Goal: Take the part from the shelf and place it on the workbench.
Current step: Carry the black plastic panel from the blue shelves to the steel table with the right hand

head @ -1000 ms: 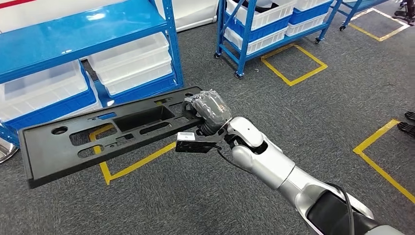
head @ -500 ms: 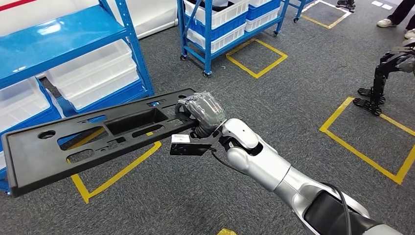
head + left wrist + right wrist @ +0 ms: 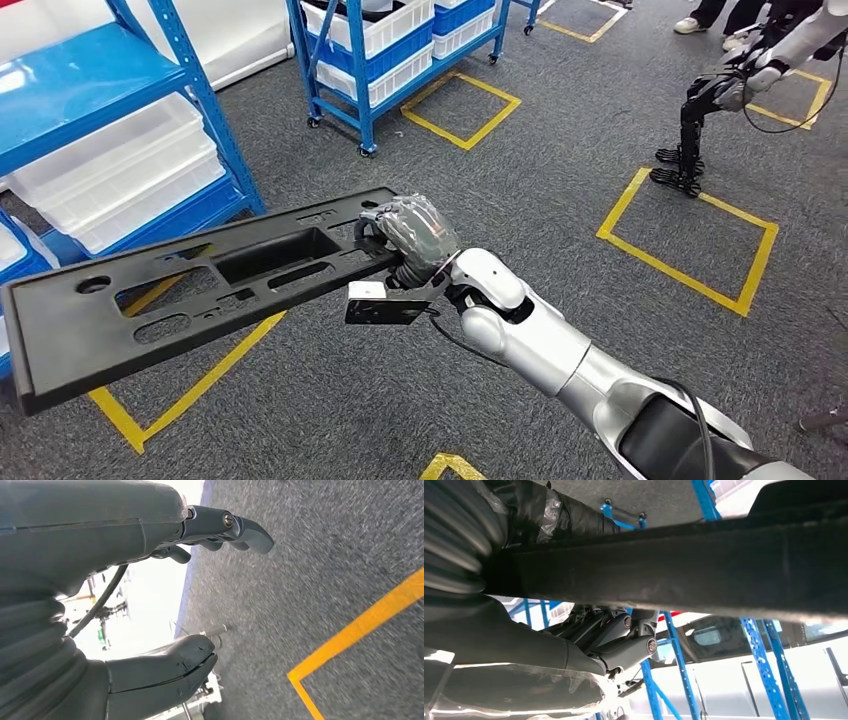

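Observation:
A long flat black plastic part (image 3: 190, 285) with several cut-outs hangs level above the grey floor, stretching leftward. My right hand (image 3: 412, 238) grips its right end, fingers wrapped over the edge. In the right wrist view the part (image 3: 704, 565) crosses as a dark bar, with the hand's fingers (image 3: 619, 635) curled beneath it. My left hand (image 3: 165, 595) hangs over grey carpet, its fingers (image 3: 235, 527) and thumb spread apart with nothing between them.
A blue shelf (image 3: 100, 120) with white bins stands at the left. A wheeled blue rack (image 3: 380, 50) of white bins stands behind. Yellow tape squares (image 3: 690, 240) mark the carpet. Another robot (image 3: 740, 80) and a person's shoes (image 3: 700, 22) are at the far right.
The whole view has swung right: shelves slid leftward, and another robot and more taped squares came in at the right. My right hand keeps gripping the part in the same pose.

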Motion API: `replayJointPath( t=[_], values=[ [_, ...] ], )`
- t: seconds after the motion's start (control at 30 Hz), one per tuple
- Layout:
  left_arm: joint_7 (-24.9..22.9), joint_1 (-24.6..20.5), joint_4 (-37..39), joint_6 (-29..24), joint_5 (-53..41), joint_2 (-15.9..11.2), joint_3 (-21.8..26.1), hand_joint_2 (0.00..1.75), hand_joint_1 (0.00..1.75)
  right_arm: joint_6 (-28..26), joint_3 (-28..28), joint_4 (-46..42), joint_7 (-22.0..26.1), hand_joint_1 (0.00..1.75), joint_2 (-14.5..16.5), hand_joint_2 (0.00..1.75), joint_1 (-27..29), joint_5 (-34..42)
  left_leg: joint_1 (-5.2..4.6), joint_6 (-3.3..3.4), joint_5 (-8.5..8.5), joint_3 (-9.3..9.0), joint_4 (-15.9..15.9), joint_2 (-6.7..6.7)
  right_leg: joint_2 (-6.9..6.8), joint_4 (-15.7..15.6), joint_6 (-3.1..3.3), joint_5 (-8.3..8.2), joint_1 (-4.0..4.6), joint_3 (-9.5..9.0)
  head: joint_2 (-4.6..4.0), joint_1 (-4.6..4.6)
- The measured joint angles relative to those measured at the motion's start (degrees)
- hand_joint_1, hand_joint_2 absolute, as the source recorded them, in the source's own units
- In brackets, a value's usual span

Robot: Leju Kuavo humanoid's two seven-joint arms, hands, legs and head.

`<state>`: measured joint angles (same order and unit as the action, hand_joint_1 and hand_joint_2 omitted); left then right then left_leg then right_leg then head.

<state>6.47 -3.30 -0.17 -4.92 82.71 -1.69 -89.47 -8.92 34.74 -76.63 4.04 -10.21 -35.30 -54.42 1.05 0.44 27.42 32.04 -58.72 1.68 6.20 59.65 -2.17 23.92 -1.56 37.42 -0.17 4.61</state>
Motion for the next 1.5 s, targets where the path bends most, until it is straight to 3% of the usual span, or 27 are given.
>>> replayJointPath(
  t=[0.03,0.1,0.17,0.2,0.27,0.33,0.4,0.43,0.5,0.57,0.63,0.7,0.73,0.8,0.83,0.9,0.93,1.0,1.03,1.13,1.2,1.23,1.27,1.33,1.4,1.43,1.5],
  values=[
    [0.01,-0.05,0.00,0.01,-0.04,0.12,-0.01,1.75,0.00,-0.02,-0.09,0.09,0.19,1.75,-0.05,1.75,0.07,0.00,0.03,0.57,-0.32,0.03,0.27,-0.68,-1.25,0.85,-0.20,0.67,0.06,0.45,0.00,0.01],
    [0.04,0.02,0.00,0.04,-0.16,0.28,-0.01,1.75,0.00,-0.05,-0.24,0.21,0.41,1.75,-0.11,1.75,0.11,0.00,-0.10,1.40,-0.76,0.30,0.59,-2.05,-4.50,6.11,-0.31,4.06,0.27,2.79,0.00,0.03],
    [0.10,0.18,0.00,0.09,-0.25,0.33,-0.02,1.75,0.00,-0.06,-0.29,0.35,0.43,1.75,-0.11,1.75,0.22,0.00,-0.42,1.71,-0.92,0.76,0.54,-3.45,-5.66,13.49,-0.41,7.67,0.32,5.86,0.00,0.03],
    [0.13,0.22,0.00,0.10,-0.27,0.33,-0.02,1.75,0.00,-0.06,-0.29,0.46,0.43,1.75,-0.11,1.75,0.32,0.00,-0.59,1.78,-0.97,0.94,0.50,-4.18,-5.79,15.44,-0.39,8.27,0.33,6.45,0.00,0.02],
    [0.19,0.19,0.00,0.11,-0.27,0.38,-0.02,1.75,0.00,-0.06,-0.29,0.63,0.46,1.75,-0.13,1.75,0.48,-0.01,-0.89,1.84,-1.01,1.09,0.45,-5.54,-6.37,12.77,0.01,6.60,0.49,4.07,0.00,0.03],
    [0.20,0.20,0.00,0.11,-0.26,0.54,-0.02,1.75,0.00,-0.08,-0.35,0.66,0.49,1.75,-0.18,1.75,0.40,-0.02,-1.26,1.73,-0.95,0.99,0.36,-6.73,-9.18,4.80,1.07,4.01,1.24,-1.00,0.00,0.02],
    [0.22,0.21,0.00,0.08,-0.25,0.69,-0.02,1.75,0.00,-0.21,-0.44,0.60,0.50,1.75,-0.15,1.75,0.30,-0.02,-1.55,1.37,-0.83,0.86,0.25,-7.98,-11.31,0.04,2.00,3.10,2.06,-3.56,0.00,0.01],
    [0.22,0.18,0.00,0.07,-0.25,0.73,-0.02,1.75,0.00,-0.28,-0.49,0.58,0.50,1.75,-0.13,1.75,0.32,-0.02,-1.64,1.14,-0.78,0.78,0.26,-8.66,-11.26,-0.50,2.23,3.15,2.29,-3.62,0.00,0.01],
    [0.22,0.03,0.01,0.04,-0.25,0.71,-0.02,1.75,0.00,-0.40,-0.61,0.58,0.50,1.75,-0.11,1.75,0.47,-0.02,-1.59,0.57,-0.49,0.61,0.17,-9.33,-9.63,-0.89,2.63,2.65,2.01,-3.49,0.00,0.01],
    [0.24,0.01,0.01,0.04,-0.24,0.70,-0.02,1.75,0.00,-0.44,-0.69,0.59,0.50,1.75,-0.07,1.75,0.49,-0.02,-1.31,-0.10,1.54,1.54,-2.30,-6.57,-8.27,-1.42,3.21,2.02,1.46,-3.45,0.00,0.00],
    [0.25,0.17,0.00,0.04,-0.20,0.75,-0.02,1.75,0.00,-0.48,-0.69,0.61,0.50,1.75,0.10,1.75,0.56,-0.02,-0.91,-0.63,5.49,4.47,-9.14,-3.02,-6.85,-1.53,3.56,1.65,1.23,-3.19,0.00,-0.01],
    [0.22,0.33,0.00,-0.01,-0.16,0.78,-0.02,1.75,0.00,-0.51,-0.68,0.66,0.50,1.75,0.22,1.75,0.84,-0.02,-0.73,-0.96,7.78,7.31,-15.54,-2.14,-5.27,-1.29,3.62,1.55,1.19,-2.90,0.00,-0.01],
    [0.22,0.36,0.00,-0.05,-0.16,0.77,-0.02,1.75,0.00,-0.53,-0.68,0.70,0.50,1.75,0.22,1.75,1.01,-0.02,-0.63,-1.06,7.31,7.57,-16.12,-2.08,-4.46,-1.10,3.57,1.56,1.16,-2.81,0.00,-0.01],
    [0.22,0.37,0.00,-0.11,-0.16,0.73,-0.02,1.75,0.00,-0.58,-0.69,0.77,0.50,1.75,0.22,1.75,1.24,-0.02,-0.30,-1.17,3.51,5.04,-10.63,-1.29,-2.84,-0.58,3.32,1.70,1.00,-2.70,0.00,-0.02],
    [0.23,0.38,0.00,-0.13,-0.18,0.71,-0.02,1.75,0.00,-0.65,-0.71,0.78,0.50,1.75,0.22,1.75,1.26,-0.02,-0.07,-1.23,1.85,3.25,-6.77,0.06,-2.10,-0.27,3.04,1.81,0.96,-2.56,0.00,-0.01],
    [0.25,0.32,0.00,-0.13,-0.28,0.72,-0.02,1.75,0.00,-0.79,-0.75,0.78,0.48,1.75,0.22,1.75,1.18,-0.01,0.21,-1.19,0.30,1.03,-1.54,2.38,-0.72,0.31,2.24,1.81,0.87,-1.95,0.00,0.02],
    [0.26,0.26,0.00,-0.13,-0.36,0.73,-0.02,1.75,0.00,-0.85,-0.79,0.78,0.47,1.75,0.22,1.75,1.16,0.00,0.18,-1.06,0.49,0.87,-1.02,2.79,-0.06,0.37,1.78,1.63,0.84,-1.59,0.00,0.02],
    [0.26,0.10,0.00,-0.13,-0.55,0.75,-0.02,1.75,0.00,-0.89,-0.93,0.76,0.47,1.75,0.14,1.75,1.26,0.00,0.15,-0.45,0.16,0.81,-0.70,1.59,1.06,0.21,0.94,1.25,0.63,-1.12,0.00,0.00],
    [0.26,0.04,0.00,-0.13,-0.68,0.76,-0.03,1.75,0.00,-0.89,-1.02,0.76,0.48,1.75,0.09,1.75,1.27,0.00,0.20,0.02,-0.08,0.73,-0.43,0.88,0.53,0.61,0.66,1.55,0.68,-0.81,0.00,0.03],
    [0.28,0.04,0.00,-0.13,-1.04,0.76,-0.04,1.75,0.00,-0.86,-1.17,0.76,0.48,1.75,0.02,1.75,0.98,0.00,-0.01,1.21,-0.51,0.74,0.18,-1.36,-4.17,7.97,0.16,5.81,0.85,2.74,0.00,0.11],
    [0.28,0.09,0.00,-0.13,-1.12,0.74,-0.04,1.75,0.00,-0.84,-1.16,0.79,0.48,1.75,0.02,1.75,1.02,0.00,-0.32,1.43,-0.50,0.91,0.17,-2.87,-5.61,14.52,-0.06,8.35,0.75,5.73,0.00,0.11],
    [0.28,0.08,0.00,-0.13,-1.12,0.73,-0.04,1.75,0.00,-0.82,-1.16,0.80,0.48,1.75,0.02,1.75,1.10,0.01,-0.42,1.46,-0.48,0.93,0.16,-3.64,-5.86,15.50,-0.08,8.25,0.72,6.03,0.00,0.11],
    [0.28,0.04,0.00,-0.13,-1.12,0.72,-0.04,1.75,0.00,-0.82,-1.16,0.81,0.48,1.75,0.02,1.75,1.14,0.01,-0.48,1.46,-0.47,0.92,0.16,-4.35,-6.09,14.30,-0.03,7.18,0.73,5.20,0.00,0.11],
    [0.28,-0.06,0.00,-0.11,-1.13,0.71,-0.04,1.75,0.00,-0.82,-1.17,0.80,0.48,1.75,0.01,1.75,0.96,0.01,-0.58,1.34,-0.39,0.76,0.15,-5.61,-7.49,6.71,0.38,3.93,0.93,0.86,0.00,0.11],
    [0.27,-0.11,0.00,-0.05,-1.18,0.71,-0.04,1.75,0.00,-0.81,-1.18,0.76,0.48,1.75,-0.02,1.75,0.63,0.01,-0.83,0.99,-0.25,0.65,0.11,-6.66,-9.32,0.68,1.10,2.35,1.54,-2.32,0.00,0.10],
    [0.26,-0.10,0.00,-0.01,-1.26,0.71,-0.04,1.75,0.00,-0.80,-1.19,0.76,0.48,1.75,-0.04,1.75,0.49,0.01,-0.92,0.74,-0.20,0.59,0.13,-7.18,-9.64,-0.33,1.42,2.35,1.84,-2.68,0.00,0.10],
    [0.22,-0.19,0.00,0.04,-1.41,0.71,-0.04,1.75,0.00,-0.78,-1.19,0.78,0.48,1.75,-0.06,1.75,0.35,0.01,-1.00,0.14,-0.12,0.42,0.27,-8.24,-8.43,-0.62,2.06,2.01,1.95,-2.63,0.00,0.09]
  ],
)
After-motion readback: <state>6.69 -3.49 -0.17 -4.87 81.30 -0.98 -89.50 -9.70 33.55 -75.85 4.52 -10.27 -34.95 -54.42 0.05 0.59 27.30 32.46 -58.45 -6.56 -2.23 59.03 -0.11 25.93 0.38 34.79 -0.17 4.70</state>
